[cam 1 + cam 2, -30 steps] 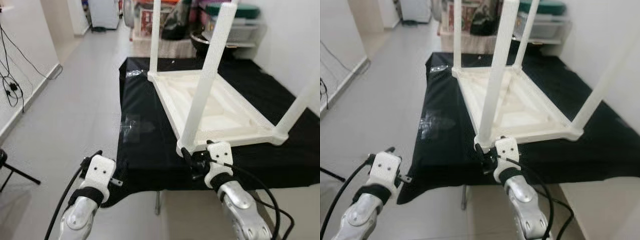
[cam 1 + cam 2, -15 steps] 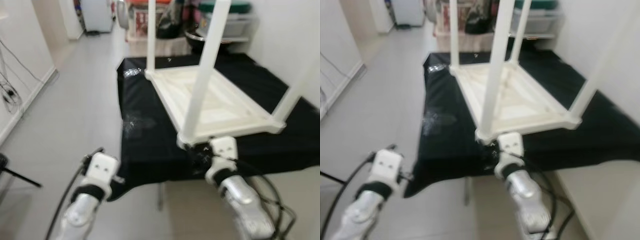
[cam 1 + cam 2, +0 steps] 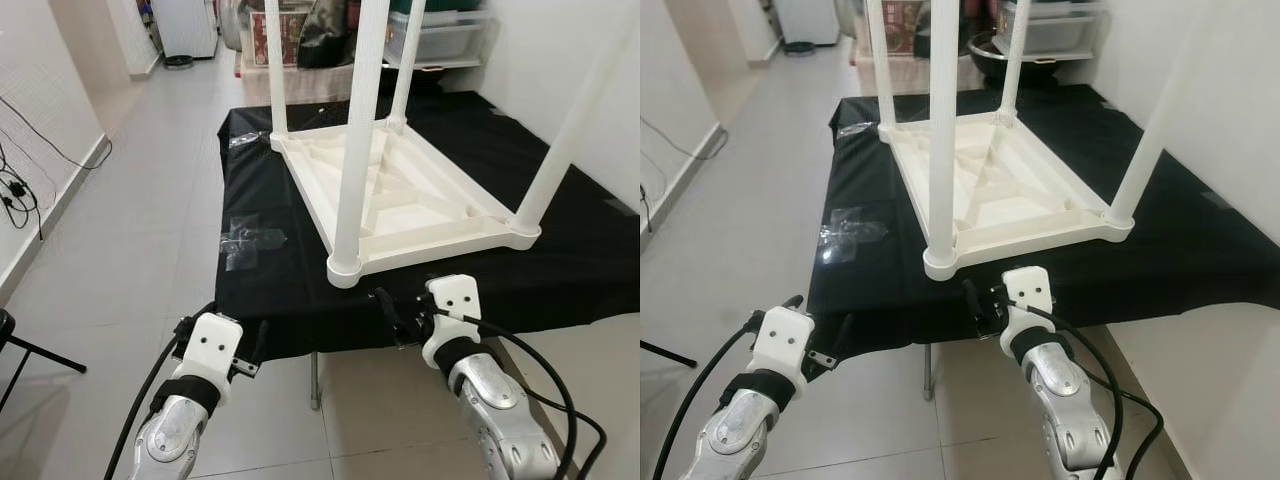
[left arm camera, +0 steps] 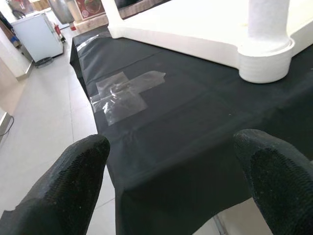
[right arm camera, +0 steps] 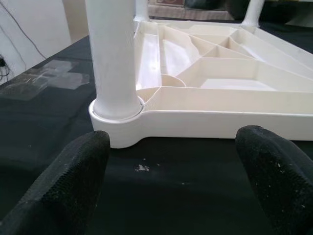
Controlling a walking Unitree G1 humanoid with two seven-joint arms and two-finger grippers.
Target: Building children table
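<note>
Table legs (image 3: 360, 120) cut off up top, far clutter (image 3: 320, 30) kinda half hidden behind them.

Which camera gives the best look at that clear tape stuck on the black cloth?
The left wrist view: the tape lies close, its crumpled shine plain on the cloth. Both eye views show it small, left of the table. The right wrist view shows it faint at the edge.
</note>
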